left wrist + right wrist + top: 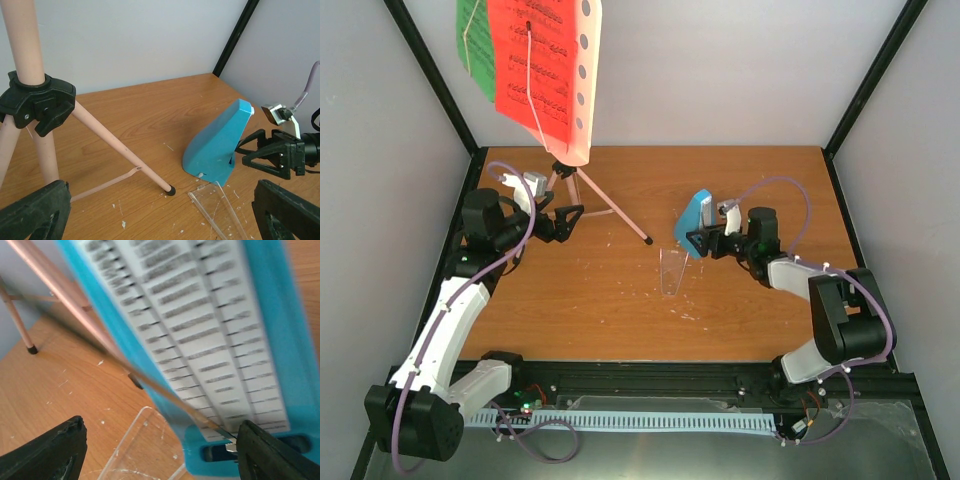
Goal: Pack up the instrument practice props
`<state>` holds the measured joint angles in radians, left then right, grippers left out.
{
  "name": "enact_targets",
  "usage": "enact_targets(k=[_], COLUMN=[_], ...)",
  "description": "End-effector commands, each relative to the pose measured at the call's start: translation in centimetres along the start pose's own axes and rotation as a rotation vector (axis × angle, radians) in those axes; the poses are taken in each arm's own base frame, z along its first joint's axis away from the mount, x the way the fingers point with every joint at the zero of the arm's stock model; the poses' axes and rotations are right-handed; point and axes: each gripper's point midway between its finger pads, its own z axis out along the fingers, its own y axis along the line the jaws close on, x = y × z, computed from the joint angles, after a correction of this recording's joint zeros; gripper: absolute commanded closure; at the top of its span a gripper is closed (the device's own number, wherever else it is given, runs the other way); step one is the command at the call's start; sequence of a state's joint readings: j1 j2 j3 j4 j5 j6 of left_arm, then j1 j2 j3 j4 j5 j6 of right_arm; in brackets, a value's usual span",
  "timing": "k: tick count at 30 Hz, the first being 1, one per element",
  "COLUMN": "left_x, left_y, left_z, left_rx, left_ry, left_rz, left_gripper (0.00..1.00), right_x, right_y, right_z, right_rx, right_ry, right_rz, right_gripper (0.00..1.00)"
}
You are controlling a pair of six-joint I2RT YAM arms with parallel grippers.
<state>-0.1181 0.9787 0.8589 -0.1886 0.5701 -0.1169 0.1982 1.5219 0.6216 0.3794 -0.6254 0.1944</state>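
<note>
Two arms reach over the wooden table (620, 330), both with fingers spread. Left of centre in the top view, the left gripper (560, 222) sits just beside the black hub (37, 102) of the pink music stand (565, 172). Its own fingers (30, 212) show at the bottom corners of the left wrist view, wide apart, nothing clamped between them. The stand is upright on its tripod at upper left, and the hole-punched desk (585, 90) is cut off by the top edge. A red page (530, 60) is on the front, with a green page (472, 45) poking out at its left. One stand leg (125, 152) runs down toward centre frame and ends in a black foot (648, 240), pointing at the metronome but apart from it. The blue metronome (697, 212) stands upright right of centre, cover off. Its scale face (200, 330) and thin pendulum rod (165, 390) are exposed, blurred in the right wrist view. The right gripper (700, 242) is right up at its base from the lower right, jaws open in front of its face. One finger (45, 452) is clearly off the body; the other (280, 457) overlaps the base edge, and I can't tell if it touches. The clear cover (672, 272) lies flat on the table just below the metronome, near that gripper. White flecks (123, 224) are scattered on the wood around the cover. Purple cables (790, 190) loop off both arms. White walls and black frame posts (875, 75) box the table in.
</note>
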Motion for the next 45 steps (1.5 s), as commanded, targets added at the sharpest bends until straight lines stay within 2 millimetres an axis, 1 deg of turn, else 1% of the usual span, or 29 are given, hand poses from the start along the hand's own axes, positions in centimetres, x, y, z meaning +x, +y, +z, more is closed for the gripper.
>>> enact_targets(k=[1,4,6,8,11,14,19,22,25,29,30,31,33,35,37,40,45], left_x=[-0.2,-0.1,-0.1,-0.1,-0.1,-0.2,-0.2,-0.3,-0.1,-0.1,0.0,0.1,0.2,0.2,0.3,0.5,0.9], left_y=[-0.1,0.0,0.0,0.2,0.4,0.7,1.1,1.3,1.6,1.9,1.9,1.9,2.0,2.0,2.0,2.4,2.7], left_z=[-0.3,-0.2,-0.1,-0.1,-0.1,-0.2,-0.3,-0.4,-0.4,-0.2,-0.2,-0.1,-0.1,-0.1,-0.1,-0.1,0.2], left_rx=[-0.006,-0.007,-0.008,-0.012,-0.025,-0.049,-0.074,-0.088,-0.106,-0.111,-0.11,-0.11,-0.11,-0.11,-0.112,-0.129,-0.139], left_ry=[-0.009,-0.005,-0.004,-0.002,0.002,-0.003,-0.016,-0.027,-0.034,-0.041,-0.039,-0.037,-0.038,-0.039,-0.04,-0.035,-0.025], left_rz=[0.026,0.023,0.023,0.022,0.02,0.022,0.025,0.032,0.038,0.041,0.04,0.038,0.038,0.039,0.042,0.046,0.042], left_gripper=[0.0,0.01,0.0,0.01,0.01,0.01,0.0,0.01,0.01,0.0,0.0,0.0,0.01,0.01,0.01,0.01,0.0], right_x=[-1.0,-1.9,-2.6,-3.5,-4.6,-5.5,-6.4,-6.9,-8.1,-10.2,-10.5,-11.3,-11.9,-12.5,-12.4,-11.4,-9.8], right_y=[2.6,2.9,2.6,1.9,1.0,0.8,0.4,1.0,2.1,6.2,6.6,7.0,7.3,7.2,6.8,5.9,6.3], right_z=[-0.1,-1.0,-1.9,-3.0,-4.6,-5.8,-6.8,-6.7,-6.8,-6.4,-6.4,-6.7,-7.0,-7.5,-7.6,-7.3,-6.7], right_rx=[-0.081,-0.056,-0.007,0.069,0.162,0.186,0.19,0.144,0.109,-0.074,-0.087,-0.09,-0.076,-0.035,0.028,0.121,0.19], right_ry=[-0.019,-0.074,-0.123,-0.182,-0.262,-0.314,-0.356,-0.332,-0.297,-0.184,-0.158,-0.153,-0.148,-0.167,-0.157,-0.132,-0.076], right_rz=[-0.072,-0.09,-0.102,-0.11,-0.113,-0.091,0.012,0.074,0.103,0.045,0.049,0.044,0.028,0.013,0.017,0.038,0.014], right_gripper=[0.18,0.12,0.06,0.03,0.01,0.01,0.02,0.02,0.0,0.0,0.0,0.0,0.0,0.0,0.0,0.0,0.0])
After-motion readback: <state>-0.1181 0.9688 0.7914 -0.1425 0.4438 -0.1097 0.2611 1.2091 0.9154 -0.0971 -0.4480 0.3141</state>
